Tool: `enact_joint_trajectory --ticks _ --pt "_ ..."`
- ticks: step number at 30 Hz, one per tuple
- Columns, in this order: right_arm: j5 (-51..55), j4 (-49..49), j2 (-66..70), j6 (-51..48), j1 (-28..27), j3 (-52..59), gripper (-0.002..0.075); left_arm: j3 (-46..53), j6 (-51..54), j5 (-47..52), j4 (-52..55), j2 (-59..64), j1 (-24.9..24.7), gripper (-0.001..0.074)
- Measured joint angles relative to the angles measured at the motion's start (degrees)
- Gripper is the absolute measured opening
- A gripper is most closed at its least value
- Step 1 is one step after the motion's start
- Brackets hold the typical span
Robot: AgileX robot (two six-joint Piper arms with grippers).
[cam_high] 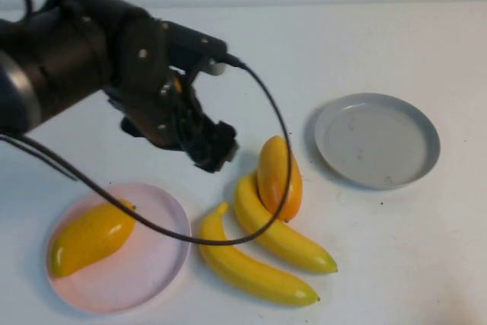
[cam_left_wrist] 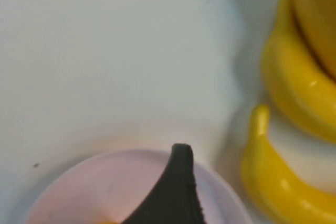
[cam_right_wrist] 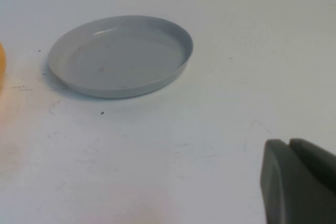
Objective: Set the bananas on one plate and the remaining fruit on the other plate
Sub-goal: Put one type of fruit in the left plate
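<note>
Blocking much of the high view's upper left, the left arm leaves its own gripper [cam_high: 213,146] hard to read: the tip hangs above the table [cam_high: 365,36] between the pink plate [cam_high: 163,264] and the loose fruit, and whether its fingers are apart or together cannot be told. The left wrist view shows only one dark fingertip [cam_left_wrist: 181,156] over the pink plate's rim [cam_left_wrist: 220,187], with nothing seen in its grip.

The right gripper [cam_right_wrist: 299,182] is outside the high view. The right wrist view catches just a dark corner of it, low over bare table, well apart from the grey plate [cam_right_wrist: 121,56]; its fingers are shut.

Pink plate: holds one mango [cam_high: 91,237], lying across its left half. This mango is cut off at the left wrist view's lower edge.

Grey plate [cam_high: 378,141]: nothing in it but a few specks, as both the high and right wrist views show.

On the table between the plates: two bananas [cam_high: 255,268] [cam_high: 281,234] lie side by side, and the second mango [cam_high: 278,176] rests against the upper banana's far end, touching it.
</note>
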Motion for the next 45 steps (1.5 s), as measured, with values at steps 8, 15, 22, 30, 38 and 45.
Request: enact_joint_trajectory --ticks 8,15,22,30,38,45 --pt "0.0 0.0 0.0 0.0 0.0 0.0 -0.0017 -10.9 -8.4 0.4 -1.1 11.5 -7.9 0.0639" --pt "0.0 0.0 0.0 0.0 0.0 0.0 -0.0017 -18.5 -11.4 1.1 -2.0 18.4 -8.0 0.0639" --pt "0.0 0.0 0.0 0.0 0.0 0.0 -0.0017 -22.0 -11.6 2.0 -3.3 21.8 -8.0 0.0639" --pt "0.0 0.0 0.0 0.0 0.0 0.0 -0.0017 -22.0 -11.7 2.3 -3.0 25.1 -8.0 0.0639" --pt "0.0 0.0 0.0 0.0 0.0 0.0 -0.0017 -22.1 -11.4 1.3 -2.9 27.3 -8.0 0.0639" --pt "0.0 0.0 0.0 0.0 0.0 0.0 -0.0017 -22.1 -10.0 1.0 -2.8 28.2 -8.0 0.0592"
